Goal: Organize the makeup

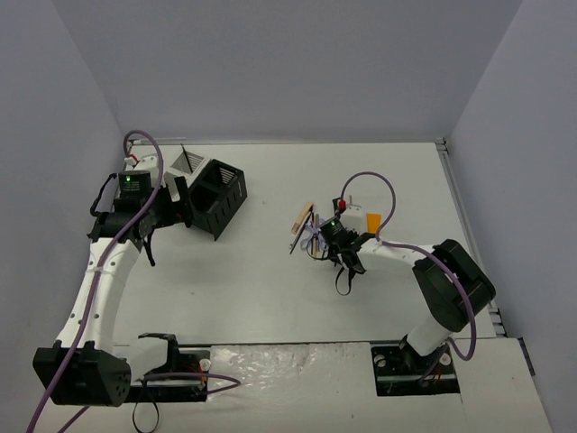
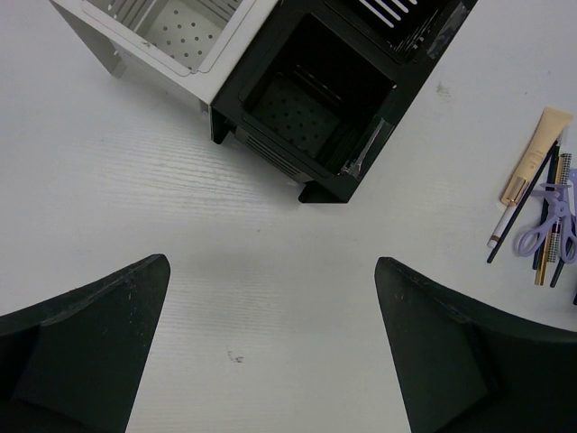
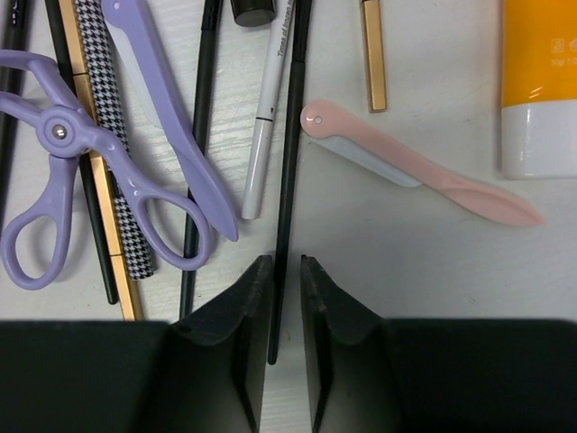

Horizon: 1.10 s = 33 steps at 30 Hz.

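Right wrist view: the right gripper (image 3: pixel 287 271) is narrow, a slim gap showing, its fingers (image 3: pixel 243 307) astride a thin black pencil (image 3: pixel 290 135) among the makeup (image 1: pixel 311 236) lying right of centre on the table (image 1: pixel 270 289). Far left, the left gripper (image 2: pixel 270 316) hangs wide open near the black box (image 2: pixel 315 99).

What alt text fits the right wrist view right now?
The right end effector, jaws narrowly apart, straddles a thin black pencil on the white table. Left of it lie a lilac looped tool and a houndstooth stick; to the right, a pink blade-shaped piece and an orange tube with white cap.
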Available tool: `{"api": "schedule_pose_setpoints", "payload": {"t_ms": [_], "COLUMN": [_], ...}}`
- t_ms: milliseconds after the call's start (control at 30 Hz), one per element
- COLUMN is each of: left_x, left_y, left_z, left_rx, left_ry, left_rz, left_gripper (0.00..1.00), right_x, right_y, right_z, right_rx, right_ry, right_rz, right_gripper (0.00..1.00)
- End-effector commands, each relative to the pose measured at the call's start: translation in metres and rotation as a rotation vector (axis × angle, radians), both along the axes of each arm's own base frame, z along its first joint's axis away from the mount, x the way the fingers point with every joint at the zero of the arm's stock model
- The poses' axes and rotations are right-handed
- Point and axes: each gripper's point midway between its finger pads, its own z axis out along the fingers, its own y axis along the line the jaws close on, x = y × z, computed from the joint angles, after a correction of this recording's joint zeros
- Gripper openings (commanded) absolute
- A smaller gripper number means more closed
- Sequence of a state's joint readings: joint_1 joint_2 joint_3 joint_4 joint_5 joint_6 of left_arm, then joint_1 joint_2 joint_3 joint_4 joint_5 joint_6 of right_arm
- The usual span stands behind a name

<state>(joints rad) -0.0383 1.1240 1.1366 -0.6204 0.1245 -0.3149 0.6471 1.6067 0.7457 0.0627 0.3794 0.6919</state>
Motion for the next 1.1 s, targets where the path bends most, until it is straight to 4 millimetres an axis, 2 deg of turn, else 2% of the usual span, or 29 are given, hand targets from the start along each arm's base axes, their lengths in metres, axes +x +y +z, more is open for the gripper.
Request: {"api": "schedule_pose_setpoints", "payload": {"t_ms": [0,133,233,467,567,633,700,933,1067], "left_x": [0.012,0.013,0.012,0.004,0.0,-0.001,-0.001,-0.001,0.008], "left_y": [-0.006,-0.01,-0.016,-0.035,-0.047,-0.058,-0.074,-0.145,-0.174], "left_z": [0.033,0.033,0.035,0.051,0.062,0.072,0.084,0.129,0.155], "left_rx": [-0.015,-0.033,-0.054,-0.128,-0.187,-0.235,-0.312,-0.47,-0.547], "left_ry": [-0.108,-0.104,-0.109,-0.144,-0.16,-0.18,-0.198,-0.28,-0.33], "left_rz": [-0.028,-0.045,-0.07,-0.132,-0.158,-0.188,-0.229,-0.367,-0.399], "left_gripper": [0.97,0.97,0.97,0.97,0.97,0.97,0.97,0.97,0.97], "right_x": [-0.012,-0.014,-0.013,-0.012,-0.01,-0.009,-0.009,-0.018,-0.031], "right_y": [-0.014,-0.016,-0.017,-0.012,-0.007,-0.001,0.006,0.047,0.074], "right_z": [-0.004,0.0,0.007,0.048,0.079,0.108,0.127,0.241,0.283], "right_rx": [-0.019,-0.018,-0.009,0.065,0.118,0.158,0.183,0.378,0.447], "right_ry": [0.032,0.025,0.003,-0.09,-0.166,-0.239,-0.283,-0.652,-0.795], "right_rz": [-0.039,-0.04,-0.042,-0.031,-0.005,0.041,0.099,0.432,0.633], "right_gripper": [0.13,0.01,0.0,0.0,0.0,0.0,0.0,0.0,0.0]}}
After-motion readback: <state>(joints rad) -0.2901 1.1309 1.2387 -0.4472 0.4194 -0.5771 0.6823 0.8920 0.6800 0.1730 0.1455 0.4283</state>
